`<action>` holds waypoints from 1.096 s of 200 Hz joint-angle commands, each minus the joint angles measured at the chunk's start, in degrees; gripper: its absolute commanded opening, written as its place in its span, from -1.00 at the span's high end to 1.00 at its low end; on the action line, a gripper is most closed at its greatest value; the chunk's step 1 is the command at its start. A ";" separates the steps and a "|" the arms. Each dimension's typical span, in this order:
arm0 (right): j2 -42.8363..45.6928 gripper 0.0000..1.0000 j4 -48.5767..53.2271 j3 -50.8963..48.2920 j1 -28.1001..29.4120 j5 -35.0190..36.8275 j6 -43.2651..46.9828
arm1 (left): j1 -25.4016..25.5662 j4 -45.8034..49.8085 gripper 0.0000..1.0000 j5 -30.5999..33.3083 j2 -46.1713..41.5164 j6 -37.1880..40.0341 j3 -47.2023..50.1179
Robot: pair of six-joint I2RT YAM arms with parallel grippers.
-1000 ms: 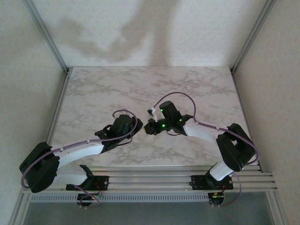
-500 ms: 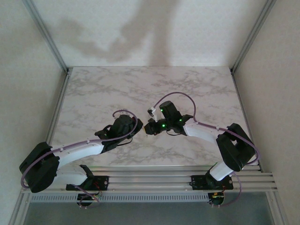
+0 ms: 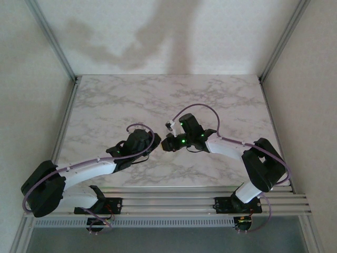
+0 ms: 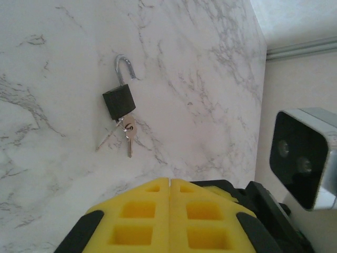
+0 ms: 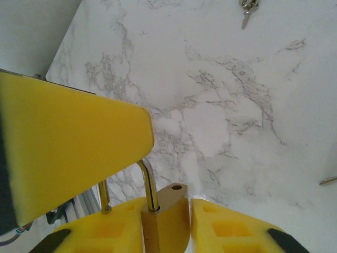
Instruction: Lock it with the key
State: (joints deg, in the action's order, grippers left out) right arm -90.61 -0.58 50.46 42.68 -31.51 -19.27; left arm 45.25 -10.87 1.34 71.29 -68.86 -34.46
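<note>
My right gripper (image 5: 164,204) is shut on a brass padlock (image 5: 167,224), held upright between its yellow pads. The padlock's steel shackle (image 5: 149,184) is raised out of the body, and its top is hidden behind a yellow finger of my left gripper (image 5: 68,158). My left gripper (image 4: 169,182) is shut, pads together with nothing between them. In the top view both grippers meet at the table's near middle (image 3: 160,144). Farther off lies a black padlock (image 4: 118,101) with its shackle open. Thin silvery keys (image 4: 128,133) lie at its base; whether the key is in it I cannot tell.
The marble table (image 3: 221,95) lies beyond the arms. Another small bunch of keys (image 5: 246,10) lies at the top of the right wrist view, and a thin metal piece (image 5: 328,181) at its right edge. The right wrist camera (image 4: 303,158) is close beside my left gripper.
</note>
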 commanded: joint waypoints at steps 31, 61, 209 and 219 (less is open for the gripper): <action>-0.41 0.57 -1.01 -0.71 -0.15 1.44 -0.73 | 0.93 -3.05 1.00 -0.51 -1.85 -0.99 -2.20; 0.29 0.61 -0.45 -0.84 -0.14 2.23 -0.26 | 0.91 -2.06 1.00 0.30 -2.23 -0.71 -2.02; 2.13 1.00 -1.57 -1.58 -0.30 -2.86 -1.65 | 0.62 -5.06 1.00 3.49 -10.13 2.95 3.97; 2.40 1.00 -2.77 -2.14 -0.56 -4.75 -2.24 | 0.62 -6.61 1.00 3.78 -11.99 3.57 5.68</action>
State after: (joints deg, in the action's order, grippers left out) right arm -89.23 -3.73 50.24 42.96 -36.10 -19.29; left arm 45.34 -11.27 3.05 64.40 -67.44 -31.38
